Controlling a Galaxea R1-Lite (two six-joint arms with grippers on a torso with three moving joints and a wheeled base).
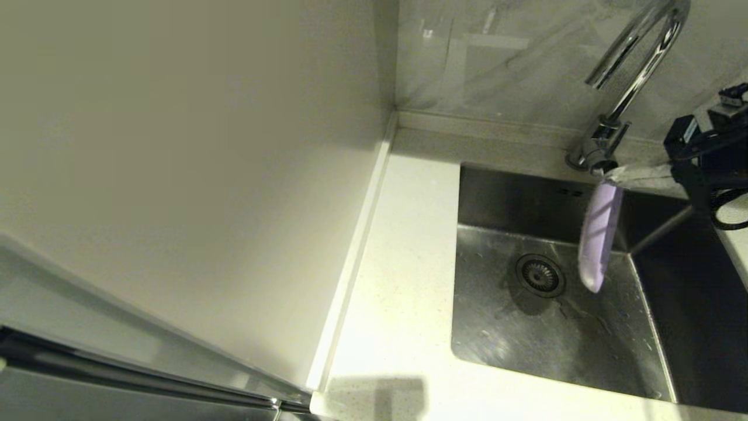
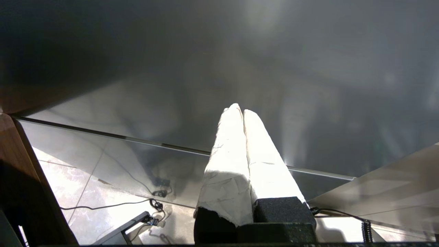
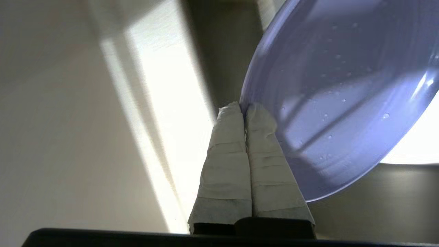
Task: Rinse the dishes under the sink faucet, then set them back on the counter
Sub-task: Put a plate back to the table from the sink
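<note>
My right gripper (image 1: 610, 174) is shut on the rim of the lavender plate (image 1: 597, 235), which hangs almost edge-on over the steel sink (image 1: 526, 339), just below the base of the chrome faucet (image 1: 628, 82). In the right wrist view the wet plate (image 3: 343, 85) carries small water drops, and the taped gripper (image 3: 244, 107) pinches its edge. No water stream shows from the spout. My left gripper (image 2: 240, 109) is shut on nothing, parked low and out of the head view. Both bowls are out of view.
The white speckled counter (image 1: 403, 263) runs along the sink's left side and front, bounded by a raised edge (image 1: 356, 251) and the cream wall panel (image 1: 175, 175). The drain strainer (image 1: 539, 275) sits in the basin floor. A tiled floor with cables (image 2: 113, 206) lies under the left arm.
</note>
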